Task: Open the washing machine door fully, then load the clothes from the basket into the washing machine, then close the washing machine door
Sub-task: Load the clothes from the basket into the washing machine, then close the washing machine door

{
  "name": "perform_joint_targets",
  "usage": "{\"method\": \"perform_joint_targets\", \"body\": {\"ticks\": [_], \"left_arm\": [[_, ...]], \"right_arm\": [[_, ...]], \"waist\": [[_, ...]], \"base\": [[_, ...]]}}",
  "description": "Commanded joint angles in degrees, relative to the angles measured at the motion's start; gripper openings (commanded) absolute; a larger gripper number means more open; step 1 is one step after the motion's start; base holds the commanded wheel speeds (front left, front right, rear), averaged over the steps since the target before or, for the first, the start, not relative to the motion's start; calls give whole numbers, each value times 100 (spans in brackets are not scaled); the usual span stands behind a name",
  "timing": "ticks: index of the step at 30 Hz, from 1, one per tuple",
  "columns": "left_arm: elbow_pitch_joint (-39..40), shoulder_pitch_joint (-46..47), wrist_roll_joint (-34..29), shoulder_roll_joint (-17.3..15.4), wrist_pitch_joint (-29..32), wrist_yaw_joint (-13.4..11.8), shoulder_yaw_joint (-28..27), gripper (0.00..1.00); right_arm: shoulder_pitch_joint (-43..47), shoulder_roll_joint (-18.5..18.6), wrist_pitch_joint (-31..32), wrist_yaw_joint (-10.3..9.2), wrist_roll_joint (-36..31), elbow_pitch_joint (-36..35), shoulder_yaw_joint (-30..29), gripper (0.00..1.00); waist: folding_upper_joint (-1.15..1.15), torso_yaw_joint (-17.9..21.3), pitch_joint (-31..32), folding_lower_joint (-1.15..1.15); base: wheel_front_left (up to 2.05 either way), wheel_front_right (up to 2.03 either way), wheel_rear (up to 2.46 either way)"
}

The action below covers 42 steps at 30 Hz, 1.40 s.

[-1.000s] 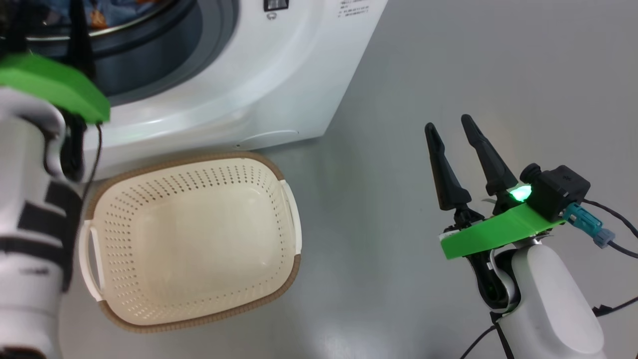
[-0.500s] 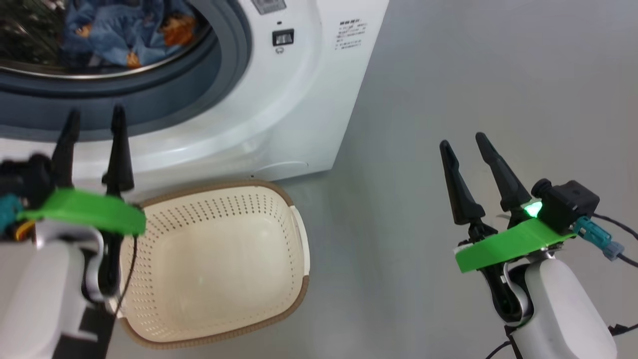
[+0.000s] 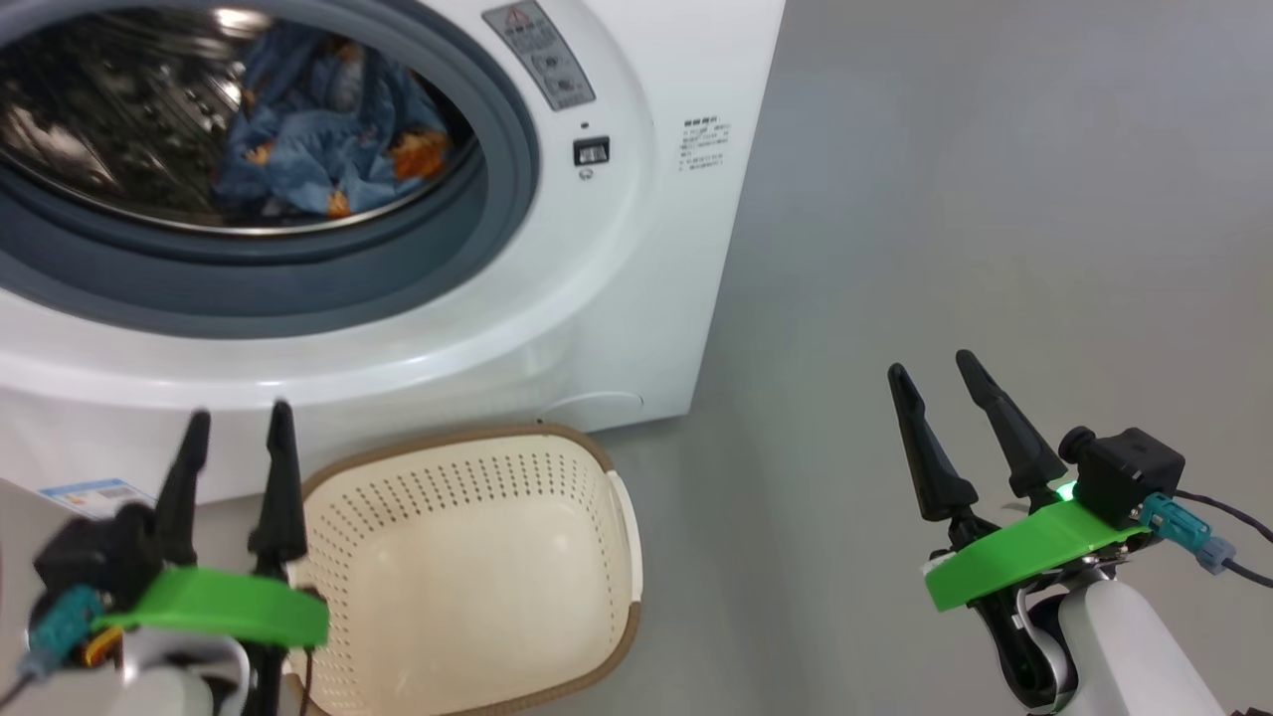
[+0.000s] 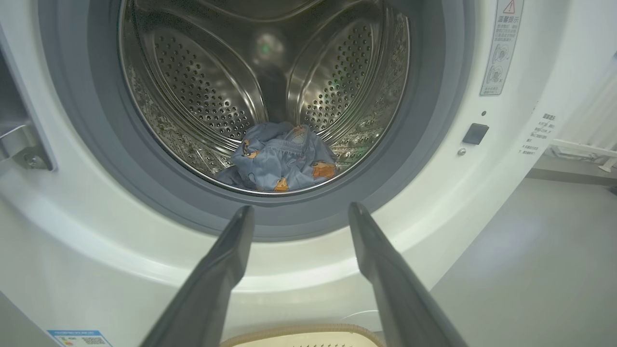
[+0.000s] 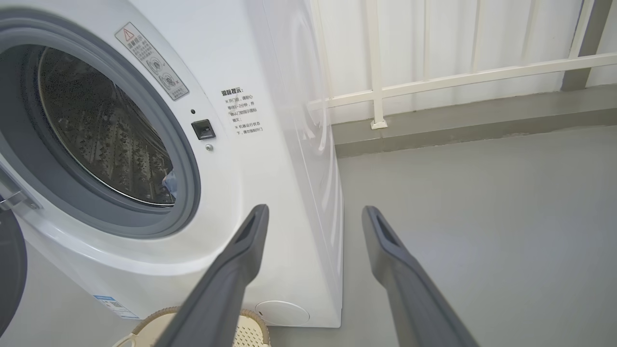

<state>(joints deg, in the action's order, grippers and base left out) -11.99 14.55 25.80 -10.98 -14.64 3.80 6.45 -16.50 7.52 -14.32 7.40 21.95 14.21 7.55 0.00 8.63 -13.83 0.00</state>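
Observation:
The white washing machine [image 3: 636, 249] stands with its mouth uncovered. Blue clothes [image 3: 318, 149] with orange figures lie in the steel drum, and the left wrist view shows the clothes [image 4: 282, 161] low at the drum's front. A dark edge of the washing machine door [image 5: 9, 274] shows swung aside at the left. The cream basket [image 3: 617, 557] sits on the floor before the machine, its inside bare. My left gripper [image 3: 241, 416] is open, just left of the basket and below the drum mouth. My right gripper [image 3: 932, 366] is open over bare floor to the right.
A blue label sticker [image 3: 94, 494] sits low on the machine's front. A metal door hinge [image 4: 19, 144] sits left of the drum mouth. Grey floor [image 3: 995, 199] spreads to the right. A white railing [image 5: 434, 82] runs along the wall behind.
The camera has tilted up, bringing the drum into view. My left gripper has drawn back from the drum mouth and risen slightly beside the basket. The right arm has moved slightly.

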Motion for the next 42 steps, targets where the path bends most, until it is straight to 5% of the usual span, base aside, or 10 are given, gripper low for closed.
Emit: {"method": "perform_joint_targets", "body": {"ticks": [1,20,42], "left_arm": [[212,-206,-89,-46,-36,21,-293,100],[575,-1286,-586,596,-36,223,-751,100],[526,-1241,-578,744,-36,353,-787,100]], "right_arm": [[93,48,-68,9,117,-106,162,100],[592,285,-68,9,275,-44,352,100],[648,330,-68,9,293,-116,333,100]], "waist": [[0,-110,308,0],[0,-415,955,0],[0,-520,991,0]], "base": [[0,0,0],[0,0,0],[0,0,0]]}}
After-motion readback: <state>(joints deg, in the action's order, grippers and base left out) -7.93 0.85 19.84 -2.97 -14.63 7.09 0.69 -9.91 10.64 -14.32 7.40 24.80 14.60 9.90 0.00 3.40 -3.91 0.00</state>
